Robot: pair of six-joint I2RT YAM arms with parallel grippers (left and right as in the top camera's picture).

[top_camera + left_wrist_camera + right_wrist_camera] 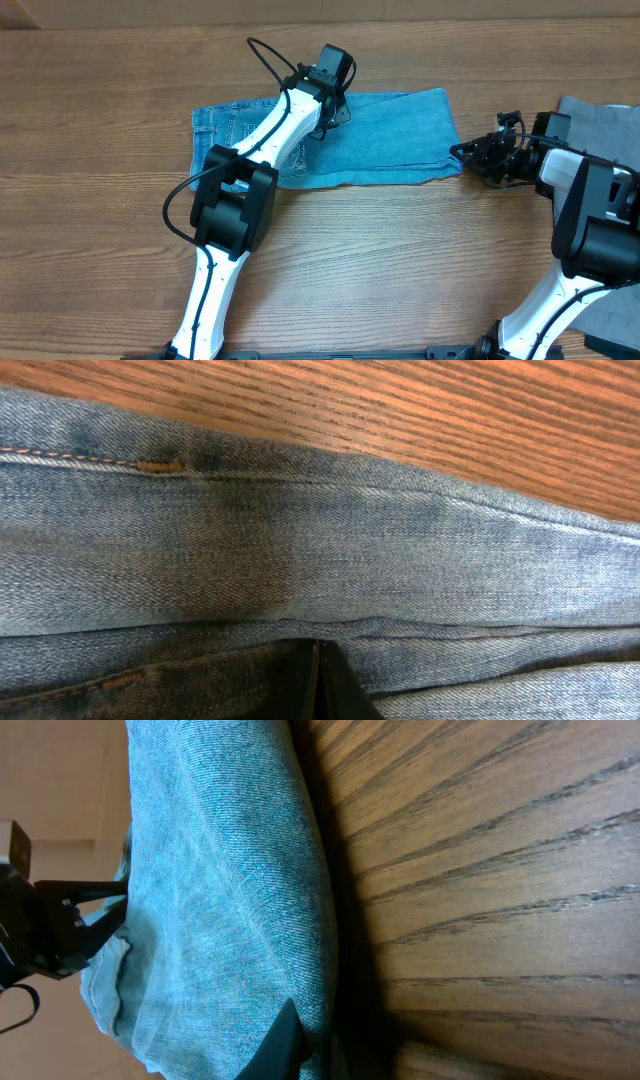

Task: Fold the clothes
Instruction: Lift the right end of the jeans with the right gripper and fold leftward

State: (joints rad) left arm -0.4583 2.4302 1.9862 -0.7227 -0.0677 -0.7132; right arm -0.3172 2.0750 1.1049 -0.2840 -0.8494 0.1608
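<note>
One pair of jeans [380, 135], folded overhead, stitching [150, 464] at left wrist

Soft, even light fills the overhead view. Close up, the light blue denim jeans [300, 540] look crisp, with a dull shadowed patch left of centre. In the right wrist view, a dark shadow lines the fold on the brown wooden table [500, 920], and the bottom centre is out of focus.

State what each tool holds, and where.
Both seem shut on the folded light blue denim jeans: left tool at the far edge, right tool at the right-hand end.
</note>
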